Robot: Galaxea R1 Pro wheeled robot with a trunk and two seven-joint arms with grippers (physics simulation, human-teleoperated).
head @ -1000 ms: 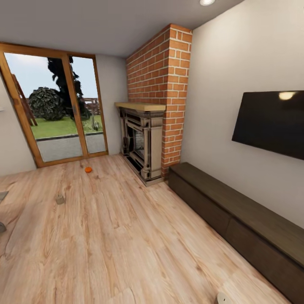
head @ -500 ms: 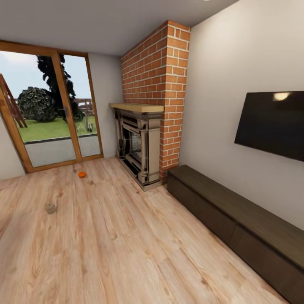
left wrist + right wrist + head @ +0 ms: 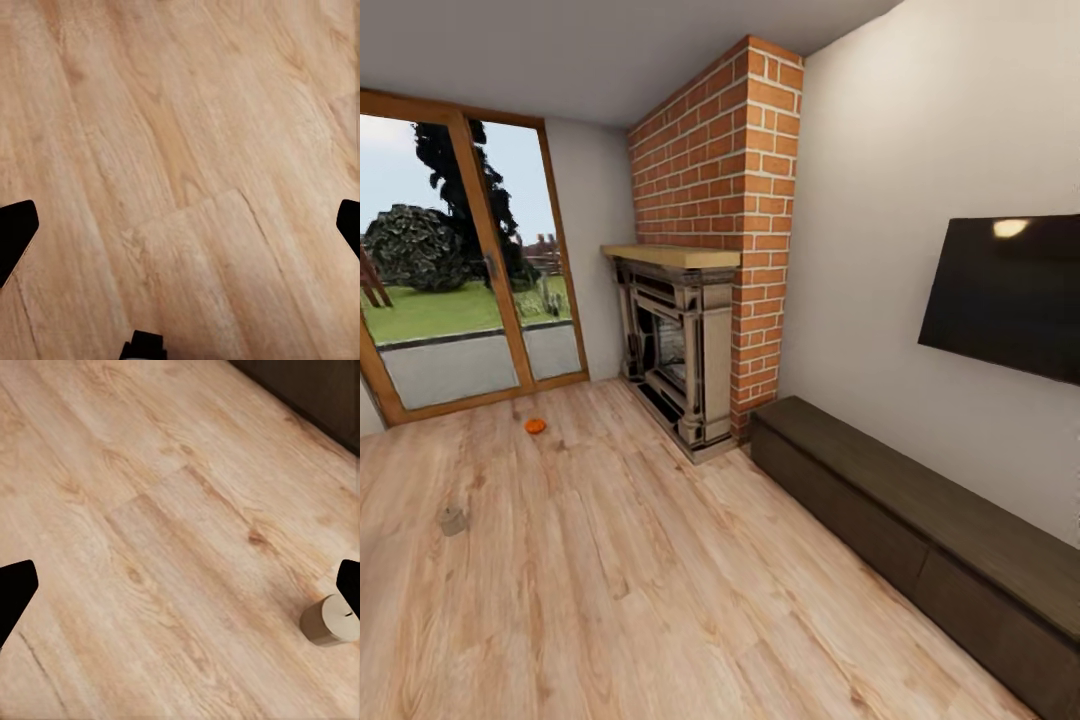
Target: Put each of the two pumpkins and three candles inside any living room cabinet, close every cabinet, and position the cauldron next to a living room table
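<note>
Small ribbed orange pumpkin [image 3: 535, 426] on floor [image 3: 660, 600] nr glass doors [image 3: 460, 270]; stubby candle [image 3: 452, 520] closer in. Cabinet [image 3: 920, 530] shut, along TV wall. Another candle [image 3: 328, 619] upright by right gripper [image 3: 180, 585]. Both grippers, incl. left gripper [image 3: 180, 225], spread wide, empty. View's panned right since earlier; nothing itself moved.

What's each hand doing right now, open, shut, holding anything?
Left hand: open, fingertips wide apart, nothing between them, bare floor below.
Right hand: open, empty; a candle stands on the floor beside one fingertip, not gripped.
</note>
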